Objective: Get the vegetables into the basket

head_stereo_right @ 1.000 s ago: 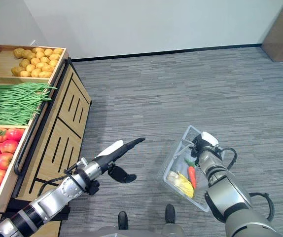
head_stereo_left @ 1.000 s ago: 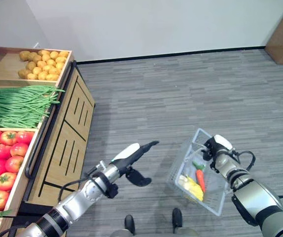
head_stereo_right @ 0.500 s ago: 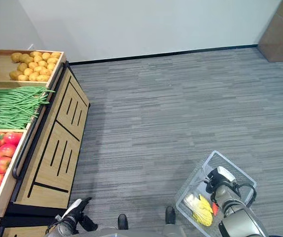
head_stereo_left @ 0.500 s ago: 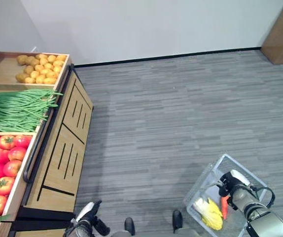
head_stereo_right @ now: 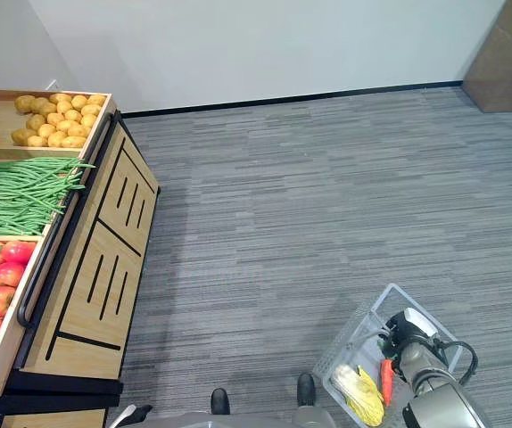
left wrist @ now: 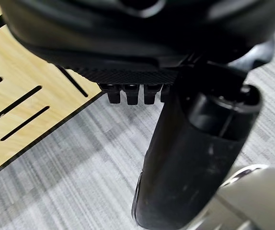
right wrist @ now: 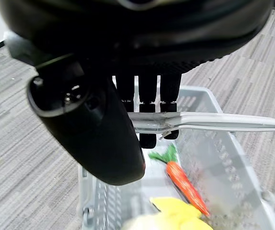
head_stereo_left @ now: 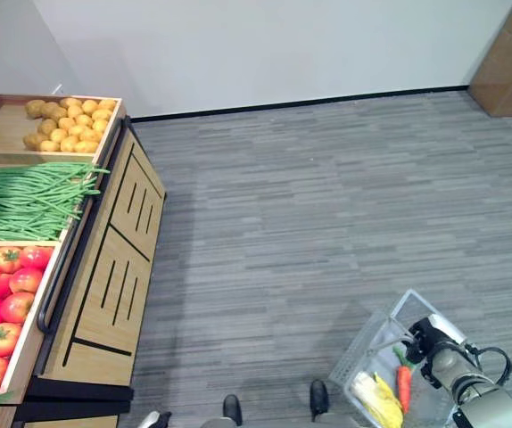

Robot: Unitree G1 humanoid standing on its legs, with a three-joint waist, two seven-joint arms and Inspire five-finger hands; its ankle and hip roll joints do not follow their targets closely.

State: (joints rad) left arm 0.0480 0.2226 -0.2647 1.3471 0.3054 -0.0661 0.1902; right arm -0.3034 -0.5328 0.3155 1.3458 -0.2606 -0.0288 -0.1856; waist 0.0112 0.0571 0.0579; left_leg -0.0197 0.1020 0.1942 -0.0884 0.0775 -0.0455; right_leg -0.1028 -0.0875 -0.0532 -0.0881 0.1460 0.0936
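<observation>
On the left a stand (head_stereo_left: pixel 104 267) has three bins — potatoes (head_stereo_left: pixel 60 125), green beans (head_stereo_left: pixel 24 196) and tomatoes (head_stereo_left: pixel 2 294). The left hand (left wrist: pixel 195 158) hangs low beside it with open fingers, holding nothing. At the right the right hand (right wrist: pixel 128 96) grips the handle (right wrist: pixel 214 122) of one basket (head_stereo_left: pixel 376 343) — inside lie one carrot (head_stereo_left: pixel 404 385) and one napa cabbage.

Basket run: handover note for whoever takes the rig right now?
Right hand: fingers curled round the basket handle, carrying the grey basket low at the robot's right.
Left hand: holds nothing, fingers open, low beside the wooden stand.
Done: a carrot and a napa cabbage lie in the basket.
Left: potatoes, green beans and tomatoes are on the stand; pick more if needed.
</observation>
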